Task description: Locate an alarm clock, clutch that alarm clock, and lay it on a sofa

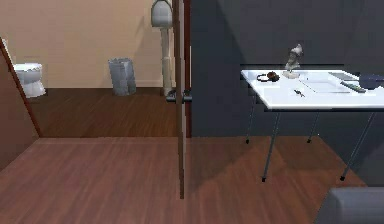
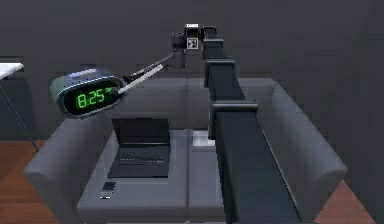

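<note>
Here the gripper (image 2: 128, 80) reaches out from the far end of the dark arm (image 2: 235, 130), and the alarm clock (image 2: 88, 93) hangs at its fingertips, clear of every surface, so the gripper holds it; how the fingers themselves are set cannot be told. The clock's green digits glow on its dark face. Below the gripper and the clock lies the grey sofa (image 2: 295, 145). An open laptop (image 2: 140, 148) rests on the seat cushion directly under the gripper, and a small flat dark thing (image 2: 108, 187) lies nearer on the same cushion. Well to the left of the clock, the corner of a white table (image 2: 8, 68) shows at the arm side view's edge.
</note>
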